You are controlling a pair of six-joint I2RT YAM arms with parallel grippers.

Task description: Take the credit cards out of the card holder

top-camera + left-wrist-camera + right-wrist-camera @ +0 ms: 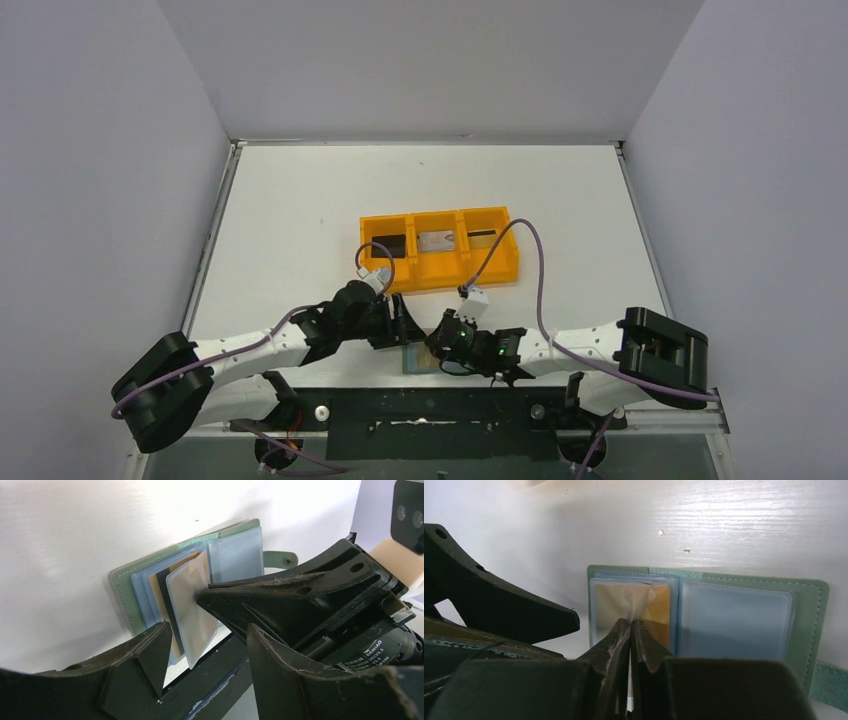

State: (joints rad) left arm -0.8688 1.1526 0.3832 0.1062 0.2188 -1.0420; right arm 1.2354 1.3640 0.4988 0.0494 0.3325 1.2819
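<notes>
The card holder lies opened flat on the table. It is grey-green outside with pale blue clear pockets inside, and has a small snap tab on one edge. It sits right at the tips of both sets of jaws.

The right jaws are pressed closed on a thin translucent pocket leaf of the holder, holding it raised off the stack. Just behind their tips a tan card shows in its pocket. Beside it runs a dark edge; I cannot tell whether it is another card.

The left jaws stand open, one finger on each side of the raised leaf at the holder's near edge, gripping nothing. The right jaws reach in close across them, crowding the holder.

Well beyond both jaws stands an orange tray, with a black card in its left compartment and a silvery card in the middle one.
</notes>
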